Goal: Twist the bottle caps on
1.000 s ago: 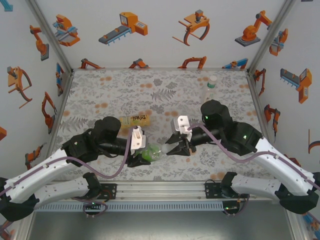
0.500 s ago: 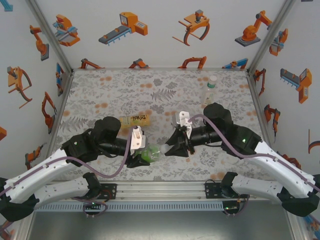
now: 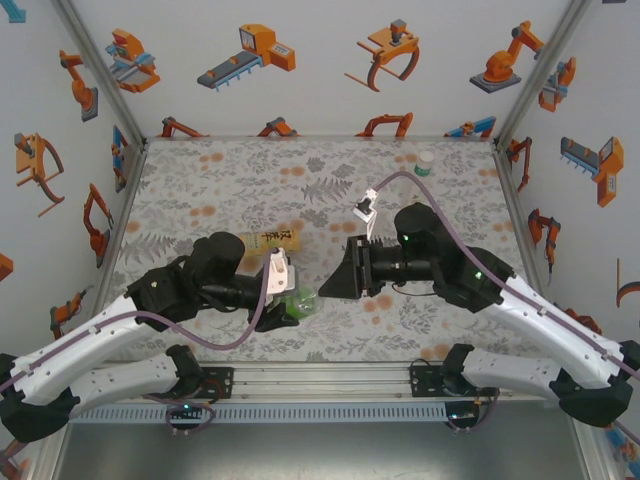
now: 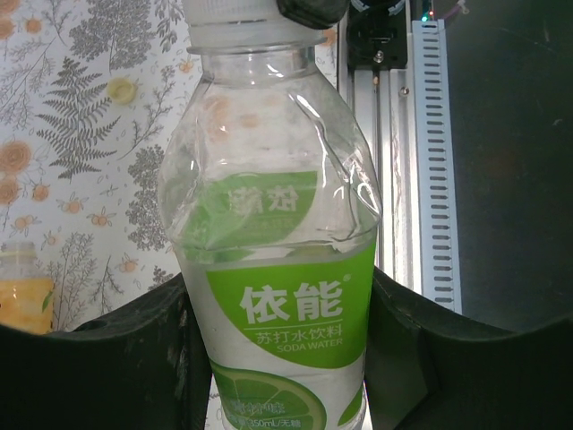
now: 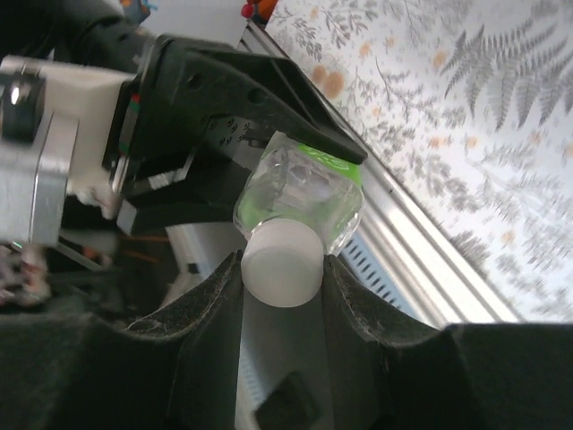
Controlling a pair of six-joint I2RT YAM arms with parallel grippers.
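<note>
- Screwing on 1 cap looks under way: the right pincer (image 5: 282,269) is closed around the pale cap (image 5: 281,260), which sits on the neck of the clear green-label bottle (image 4: 279,269). I cannot tell how far it is threaded.
- The left pincer (image 3: 290,303) clamps that bottle's body near the desk's (image 3: 200,190) near edge.
- The amber bottle (image 3: 272,238) lies mid-desk, its cap unclear.
- The 3rd bottle (image 3: 424,165) stands by the far right corner and seems capped.
- The held bottle looks dented, and its fill is unclear.
</note>
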